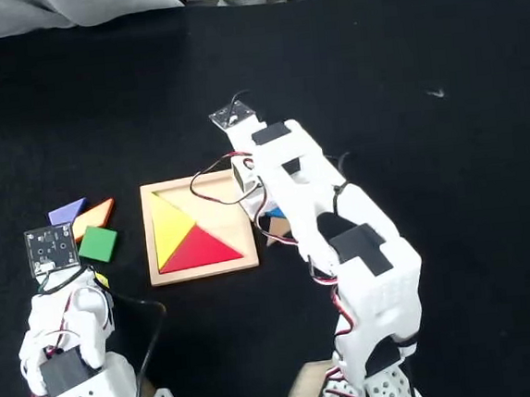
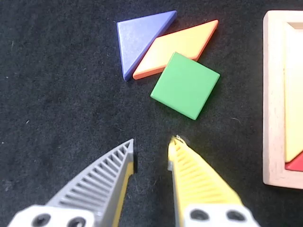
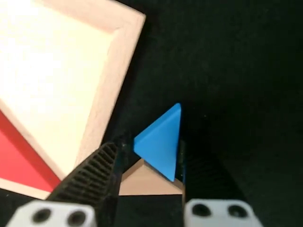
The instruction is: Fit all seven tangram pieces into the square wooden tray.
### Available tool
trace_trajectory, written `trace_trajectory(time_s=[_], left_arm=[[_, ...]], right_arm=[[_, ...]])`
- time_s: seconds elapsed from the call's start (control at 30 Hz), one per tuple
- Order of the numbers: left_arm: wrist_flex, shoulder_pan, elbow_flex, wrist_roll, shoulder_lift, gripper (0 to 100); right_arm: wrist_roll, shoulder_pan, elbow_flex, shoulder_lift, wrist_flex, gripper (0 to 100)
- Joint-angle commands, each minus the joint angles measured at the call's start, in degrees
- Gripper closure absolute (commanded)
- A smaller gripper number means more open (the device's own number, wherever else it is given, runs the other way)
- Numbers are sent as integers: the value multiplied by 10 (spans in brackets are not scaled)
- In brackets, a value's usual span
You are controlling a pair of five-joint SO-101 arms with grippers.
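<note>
The square wooden tray (image 1: 195, 180) holds a yellow triangle (image 1: 170, 227) and a red triangle (image 1: 203, 248); the rest of its floor is bare. Left of it lie a purple triangle (image 2: 139, 35), an orange parallelogram (image 2: 177, 46) and a green square (image 2: 185, 85), touching one another. My left gripper (image 2: 154, 146) is open just short of the green square, holding nothing. My right gripper (image 3: 150, 146) is beside the tray's right rim (image 3: 120, 85), shut on a small blue triangle (image 3: 161, 142). A brown piece (image 3: 149, 182) lies partly under the blue one.
Black cloth covers the table, with wide bare room behind and to the right of the tray. The right arm's white body (image 1: 343, 238) stretches from the front edge to the tray's right side. Grey fabric (image 1: 63, 7) lies at the far left edge.
</note>
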Motion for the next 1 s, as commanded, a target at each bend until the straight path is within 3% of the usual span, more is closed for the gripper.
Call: trace_trajectory(time_s=[0.0,0.1,0.33,0.67,0.97], left_arm=[[-2,2,-7,-4,-4,870],[-2,2,-7,-4,-4,871],[-2,3,-7,-4,-4,872],[-10,7,0,-4,-4,873],[-19,6,7,-4,-4,873]], right_arm=[[8,0,-26,-7,-4,892],[59,0,-44,-32,11,892],[262,-15,-113,-101,45,892],[407,-153,-158,-52,44,889],[449,-170,-320,67,79,888]])
